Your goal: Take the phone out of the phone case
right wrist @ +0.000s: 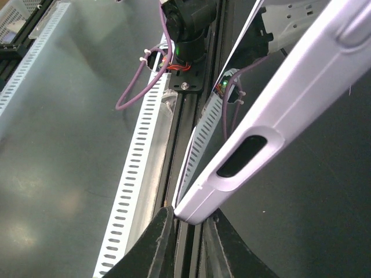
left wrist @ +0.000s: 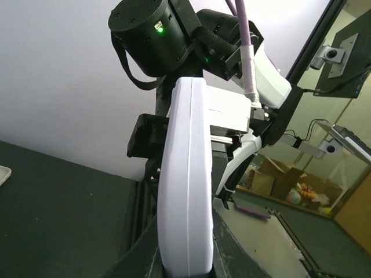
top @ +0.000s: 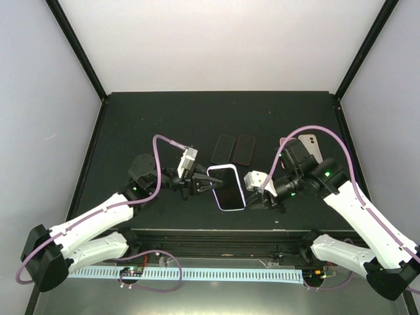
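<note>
The phone (top: 228, 188), black screen up, sits in a pale lilac-white phone case (top: 222, 168) held off the table between both arms. My left gripper (top: 209, 186) is shut on the case's left long edge. In the left wrist view that rounded edge (left wrist: 185, 191) stands upright between the fingers (left wrist: 232, 258) of the left gripper (left wrist: 185, 258). My right gripper (top: 247, 194) is at the case's right side. The right wrist view shows the right gripper (right wrist: 188, 219) with both dark fingers (right wrist: 153, 246) pressed on a corner of the case (right wrist: 278, 110), beside a slot cut-out.
Two dark phones (top: 223, 149) (top: 245, 149) lie side by side behind the held one. A white-cased phone (top: 310, 146) and a pinkish one (top: 287, 141) lie at the back right. A slotted cable rail (top: 197, 272) runs along the near edge.
</note>
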You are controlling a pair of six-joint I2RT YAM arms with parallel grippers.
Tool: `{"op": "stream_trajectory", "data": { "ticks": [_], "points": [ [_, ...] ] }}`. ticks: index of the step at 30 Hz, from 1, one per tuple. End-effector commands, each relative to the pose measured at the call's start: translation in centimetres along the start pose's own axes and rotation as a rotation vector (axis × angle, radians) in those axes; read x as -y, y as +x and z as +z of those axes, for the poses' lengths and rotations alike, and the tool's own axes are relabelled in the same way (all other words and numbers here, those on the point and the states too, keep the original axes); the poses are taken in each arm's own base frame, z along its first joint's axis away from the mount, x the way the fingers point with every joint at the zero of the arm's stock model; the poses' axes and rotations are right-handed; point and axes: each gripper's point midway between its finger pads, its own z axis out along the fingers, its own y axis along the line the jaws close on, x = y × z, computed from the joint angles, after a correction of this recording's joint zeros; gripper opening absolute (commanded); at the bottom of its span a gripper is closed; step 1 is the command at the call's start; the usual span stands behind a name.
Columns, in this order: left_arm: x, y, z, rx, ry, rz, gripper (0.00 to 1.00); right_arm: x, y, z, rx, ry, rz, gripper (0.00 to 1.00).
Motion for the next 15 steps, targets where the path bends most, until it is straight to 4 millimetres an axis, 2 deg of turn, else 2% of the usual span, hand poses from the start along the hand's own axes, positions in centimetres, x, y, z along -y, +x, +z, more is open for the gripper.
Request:
{"op": "stream_trajectory", "data": {
  "ticks": [1,10,15],
  "points": [
    [3.1,-2.0,0.1,0.025,0.13,0.063,0.02,1.4,-1.3,-0.7,0.004,0.084,-0.083,0.13],
    [4.7,-1.7,-0.1,-0.006,0.223,-0.001,0.01,2.9,-1.5,-1.1,-0.047,0.148,-0.151,0.1],
    [5.4,-1.3,-0.5,-0.018,0.241,-0.032,0.02,5.3,-2.5,-2.0,-0.053,0.275,-0.165,0.07]
  ]
}}
